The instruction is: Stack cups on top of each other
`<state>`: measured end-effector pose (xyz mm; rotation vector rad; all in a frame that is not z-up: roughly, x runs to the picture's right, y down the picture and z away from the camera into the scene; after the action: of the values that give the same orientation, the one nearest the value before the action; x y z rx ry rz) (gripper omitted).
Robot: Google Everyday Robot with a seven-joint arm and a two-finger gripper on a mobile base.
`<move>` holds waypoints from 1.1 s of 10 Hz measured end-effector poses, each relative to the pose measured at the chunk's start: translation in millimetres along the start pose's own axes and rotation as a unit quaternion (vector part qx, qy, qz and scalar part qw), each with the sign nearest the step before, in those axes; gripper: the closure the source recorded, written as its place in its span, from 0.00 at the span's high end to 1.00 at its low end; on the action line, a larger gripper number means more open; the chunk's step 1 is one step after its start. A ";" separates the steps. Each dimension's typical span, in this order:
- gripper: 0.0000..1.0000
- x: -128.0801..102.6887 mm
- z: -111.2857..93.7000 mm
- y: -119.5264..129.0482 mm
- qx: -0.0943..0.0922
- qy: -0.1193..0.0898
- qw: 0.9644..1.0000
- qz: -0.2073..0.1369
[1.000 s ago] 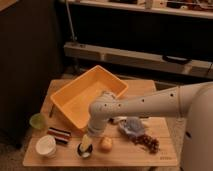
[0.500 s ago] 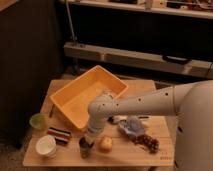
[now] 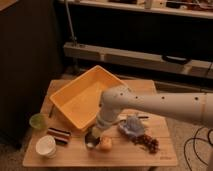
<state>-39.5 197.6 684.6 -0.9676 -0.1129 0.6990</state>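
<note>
Wooden table (image 3: 131, 158) with tray (image 3: 75, 91), white cup (image 3: 46, 146)

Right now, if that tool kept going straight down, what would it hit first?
The tool, low over the table, grips the dark metal cup; that would likely meet the table top first.

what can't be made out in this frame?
- Camera view: gripper, shut, down at the shiny dark metal cup; the white arm hides just how it grips the cup.
- Inside the pale green cup: too dim to see.
- The crumpled bluish item: too blurred to identify.
- The arm's base: cut off at the right edge.
</note>
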 end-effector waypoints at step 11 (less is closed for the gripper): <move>0.00 -164.1 -98.9 42.9 -0.009 -0.054 0.995 -0.082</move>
<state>-150.1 45.4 628.2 -0.9261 -0.2921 0.5993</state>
